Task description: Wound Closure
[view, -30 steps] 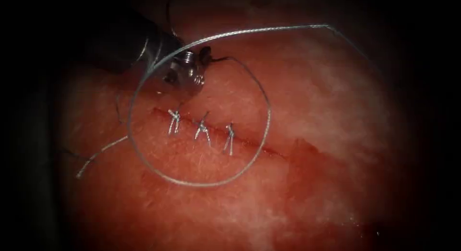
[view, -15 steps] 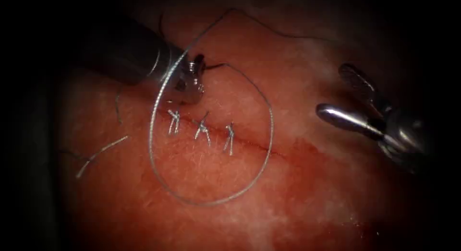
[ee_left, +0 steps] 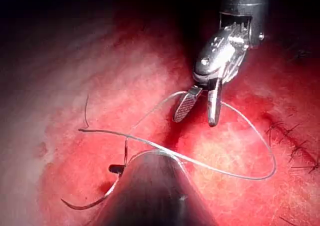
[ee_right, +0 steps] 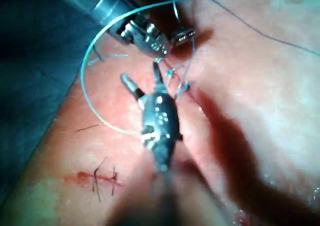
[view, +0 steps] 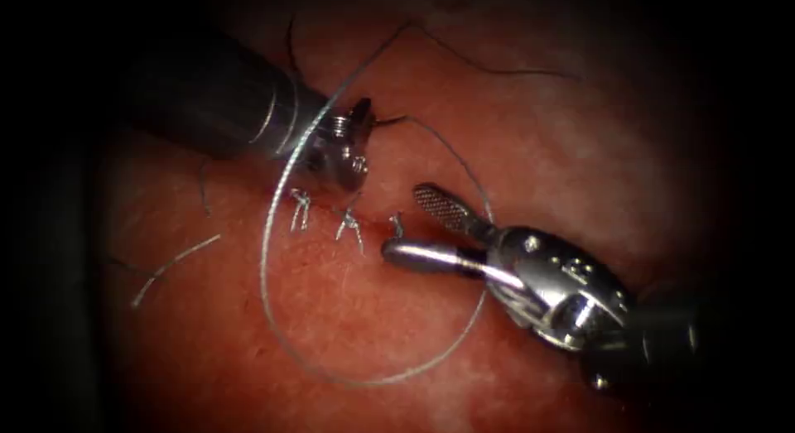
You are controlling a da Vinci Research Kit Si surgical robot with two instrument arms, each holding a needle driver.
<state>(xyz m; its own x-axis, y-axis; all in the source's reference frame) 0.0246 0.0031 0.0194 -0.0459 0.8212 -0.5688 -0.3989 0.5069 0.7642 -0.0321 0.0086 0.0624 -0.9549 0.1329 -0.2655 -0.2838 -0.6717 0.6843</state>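
Since half a second ago, a big move in from the far right by the right tool [view: 403,222], now just over the cut [view: 327,208] beside the last of three stitches [view: 348,224].

From above: jaws spread wide, holding nothing. Up left, left tool [view: 360,118] seems to pinch the dark needle [view: 389,118] mid-curve, clear of the tissue [view: 331,300]. Thread [view: 263,251] loops round the stitches and under the right tool.

From the left wrist: same open jaws hang above the thread [ee_left: 225,172].

From the right wrist: spread jaws sit close to the left tool [ee_right: 182,36].

Could snag the loop or tug a stitch loose by dipping or closing carelessly.

tissue [view: 348,309] carries thread loop [view: 273,317], three stitches [view: 348,224].
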